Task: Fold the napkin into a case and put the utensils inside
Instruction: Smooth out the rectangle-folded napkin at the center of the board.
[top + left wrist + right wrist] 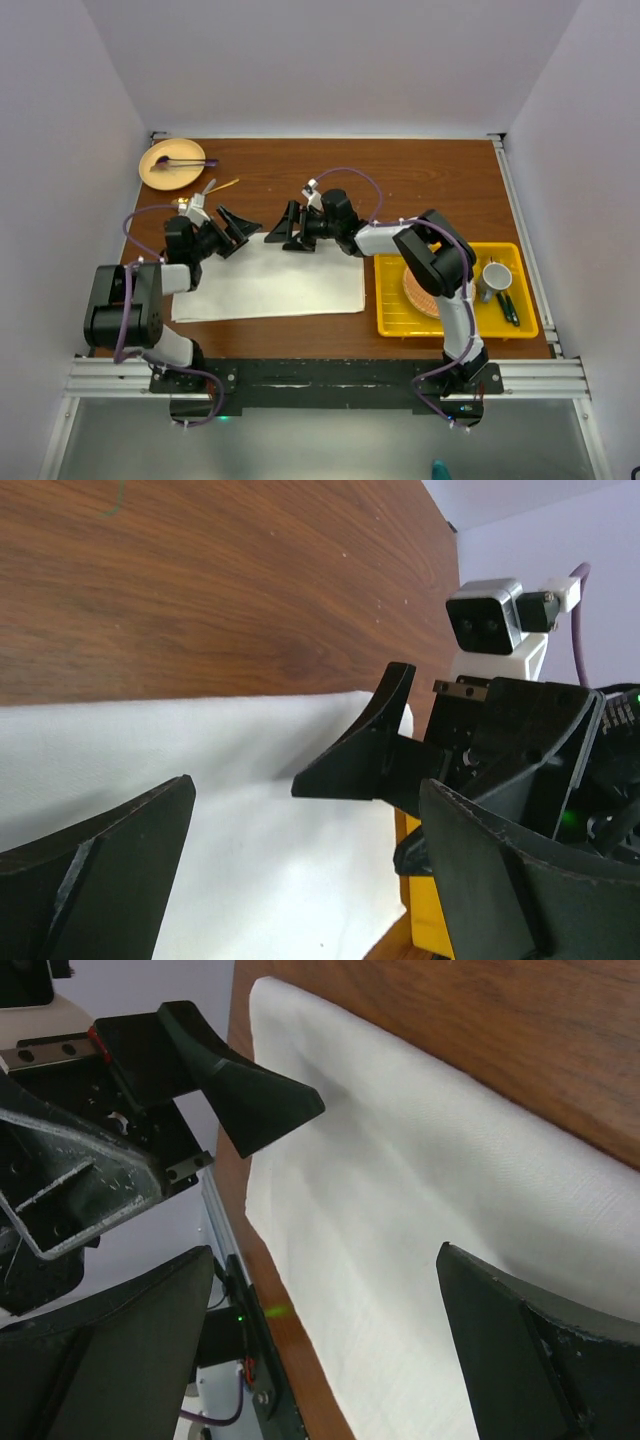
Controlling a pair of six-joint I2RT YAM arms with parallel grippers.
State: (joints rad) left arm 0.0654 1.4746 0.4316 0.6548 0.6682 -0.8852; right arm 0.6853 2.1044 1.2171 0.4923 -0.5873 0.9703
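The cream-white napkin (270,282) lies flat on the wooden table as a wide rectangle, seen close up in both wrist views (200,780) (400,1220). Both grippers hover over its far edge, facing each other. My left gripper (243,236) (310,880) is open with only cloth below it. My right gripper (282,236) (325,1350) is open too, and nothing sits between its fingers. A slim gold-coloured utensil (224,185) lies on the table behind the left wrist, partly hidden by it.
A tan plate (158,172) with a purple utensil (185,161) sits at the far left corner. At the right, a yellow tray (525,325) holds a woven orange mat (418,290), a cup (496,275) and dark green-handled utensils (509,307).
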